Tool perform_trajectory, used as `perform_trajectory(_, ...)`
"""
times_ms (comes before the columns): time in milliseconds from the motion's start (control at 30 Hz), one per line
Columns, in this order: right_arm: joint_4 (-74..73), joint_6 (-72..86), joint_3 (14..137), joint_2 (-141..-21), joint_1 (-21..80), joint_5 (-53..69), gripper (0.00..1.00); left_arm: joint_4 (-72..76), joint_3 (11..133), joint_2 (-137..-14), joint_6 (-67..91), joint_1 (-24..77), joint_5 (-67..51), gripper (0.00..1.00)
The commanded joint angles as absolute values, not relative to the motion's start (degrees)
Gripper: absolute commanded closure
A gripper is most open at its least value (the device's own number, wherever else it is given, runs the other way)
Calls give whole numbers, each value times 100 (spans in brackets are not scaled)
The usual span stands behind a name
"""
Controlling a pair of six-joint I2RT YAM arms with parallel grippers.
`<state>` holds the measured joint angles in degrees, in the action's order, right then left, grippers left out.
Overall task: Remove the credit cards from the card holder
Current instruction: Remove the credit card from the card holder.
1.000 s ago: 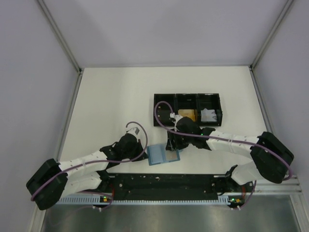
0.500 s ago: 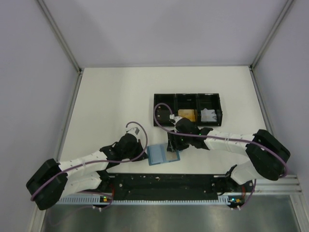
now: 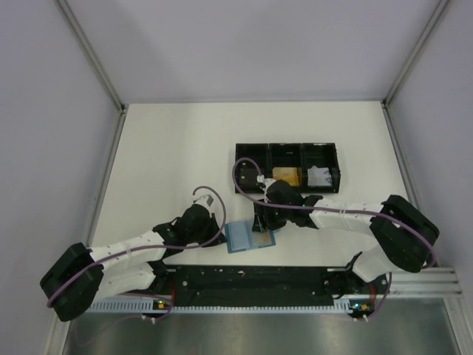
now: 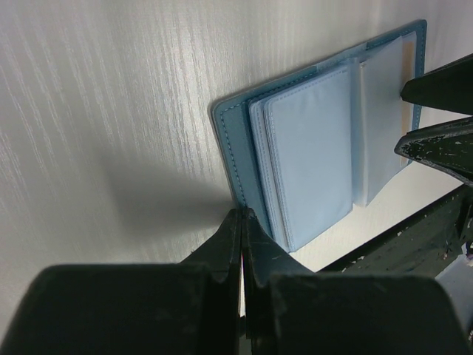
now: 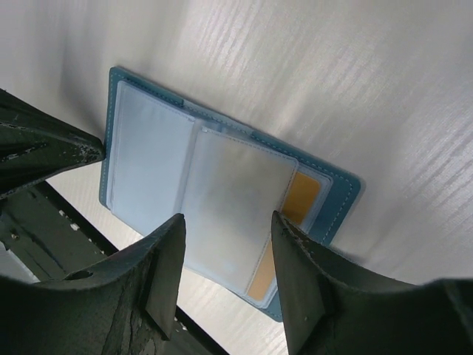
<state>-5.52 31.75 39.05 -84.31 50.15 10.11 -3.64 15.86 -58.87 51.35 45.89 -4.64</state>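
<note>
card holder point(image 5: 222, 194): teal, pale-blue sleeves | credit card point(image 5: 303, 198): orange-gold | tray point(image 3: 284, 145): black | table point(image 3: 177, 159): white

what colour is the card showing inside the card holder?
The card is orange-gold; clearest in the right wrist view.

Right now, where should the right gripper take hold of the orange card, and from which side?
Probably its exposed strip: the orange card shows only past the frosted leaf, by the card holder's outer edge. It lies flat, so the open right gripper should come from above, on that side.
</note>
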Motion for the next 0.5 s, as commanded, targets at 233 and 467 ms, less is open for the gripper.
perform_trajectory(233, 342, 3515, 3973, -8938, 5097, 1783, 50, -150, 1547, -5933, 5212, 4632, -466, 100)
perform_trajectory(467, 826, 3709, 4490, -9254, 5405, 2294, 50, -44, 1450, -5880, 5317, 4658, -457, 100)
